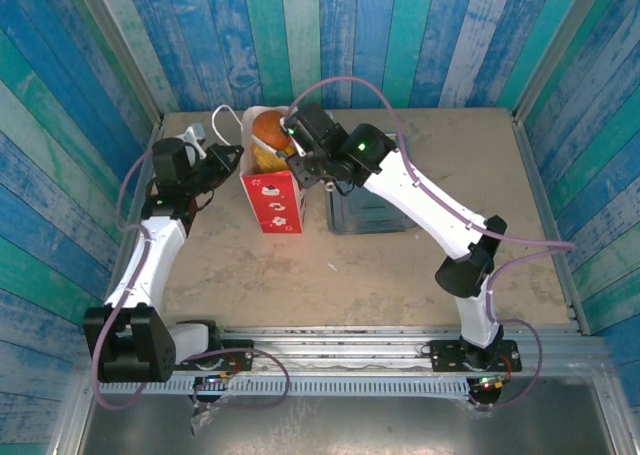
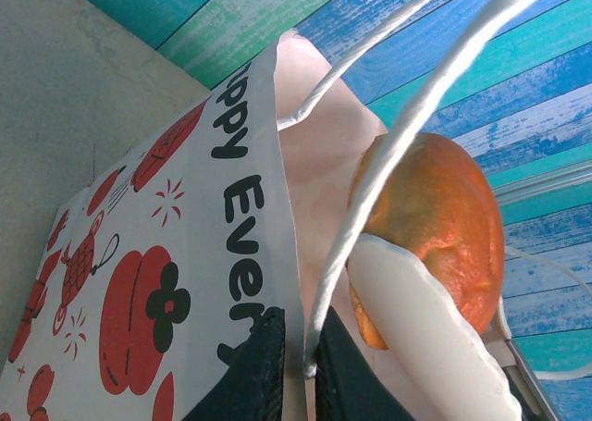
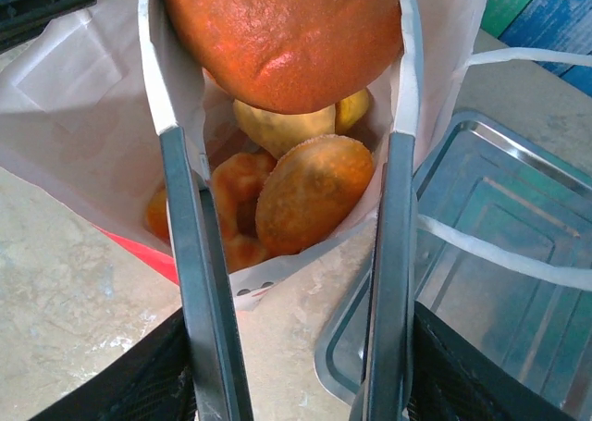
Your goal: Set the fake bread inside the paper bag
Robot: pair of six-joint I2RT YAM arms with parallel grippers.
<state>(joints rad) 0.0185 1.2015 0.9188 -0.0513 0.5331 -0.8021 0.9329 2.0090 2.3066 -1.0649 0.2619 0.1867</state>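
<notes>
**Orange bun held in the mouth of the paper bag**

A large round orange toy bun [image 3: 277, 32] is gripped between the white tips of a pair of thin grey metal tongs [image 3: 199, 282]. It is held in the open mouth of the upright paper bag [image 1: 272, 200], which is white above and red below with small white pictures. The two arms of the tongs are pressed from outside by the black right fingers [image 3: 153, 379], which are clamped on them.

Little room is left at the sides. Each tong tip lies close against a white bag wall, and the gap between the tips is spanned by the bun. Beneath it, inside the bag, a ring donut [image 3: 239, 208], a flat round sugared bun [image 3: 310, 194] and a yellowish roll [image 3: 282, 125] are seen. Whether the held bun touches them cannot be told.

The bag's left-hand rim is pinched between the dark left fingers [image 2: 259, 365], which are closed on the paper beside a white cord handle [image 2: 416, 116].

The bag is stood toward the rear left of the pale surface [image 1: 400, 275]. A flat grey metal tray [image 1: 375, 215] is laid just beside its right side, and a second cord handle [image 3: 499, 254] is draped across the tray. Open surface is left in front of the bag and tray and to the right. It is bounded at the rear and sides by blue and green plank walls [image 1: 400, 35].
</notes>
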